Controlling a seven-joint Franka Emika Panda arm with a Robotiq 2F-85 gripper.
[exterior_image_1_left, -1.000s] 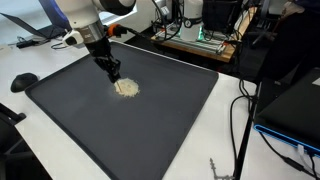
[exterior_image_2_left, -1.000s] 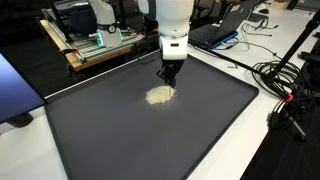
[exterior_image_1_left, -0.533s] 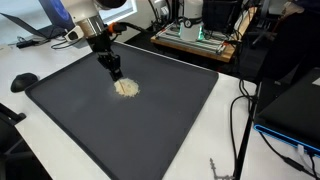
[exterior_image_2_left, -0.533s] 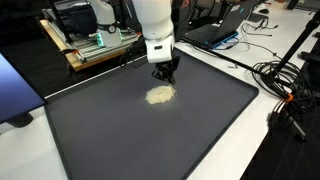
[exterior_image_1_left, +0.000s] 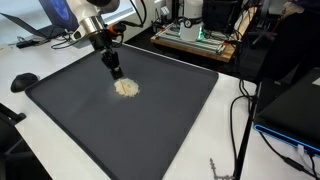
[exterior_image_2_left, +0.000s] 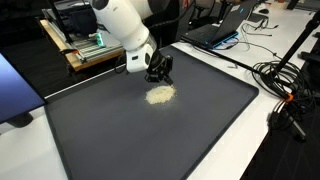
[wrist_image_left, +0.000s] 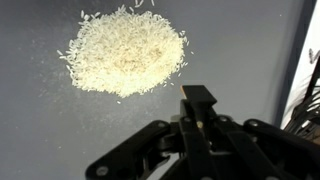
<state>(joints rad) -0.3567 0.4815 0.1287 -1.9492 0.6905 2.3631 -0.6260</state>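
Note:
A small heap of pale rice-like grains (exterior_image_1_left: 126, 88) (exterior_image_2_left: 160, 95) (wrist_image_left: 125, 52) lies on a large dark mat (exterior_image_1_left: 150, 130) (exterior_image_2_left: 150, 140), with stray grains scattered around it. My gripper (exterior_image_1_left: 116, 73) (exterior_image_2_left: 160, 72) (wrist_image_left: 197, 97) is nearly shut, its black fingers closed on something thin. It hovers low over the mat just beside the heap, a short gap away from the grains. The arm leans in at a tilt in both exterior views. A thin tan sliver shows at the fingertip edge in the wrist view; I cannot tell what it is.
The mat lies on a white table. A wooden crate with electronics (exterior_image_1_left: 195, 40) (exterior_image_2_left: 95, 45) stands behind it. A black mouse (exterior_image_1_left: 24, 82) sits off one corner. Cables (exterior_image_1_left: 240, 120) (exterior_image_2_left: 285, 90) run along one side, and laptops (exterior_image_2_left: 225, 30) stand further back.
The arm has swung over and tilted the wrist sideways, while the nearly shut fingertips stayed beside the heap. The grains have not moved.

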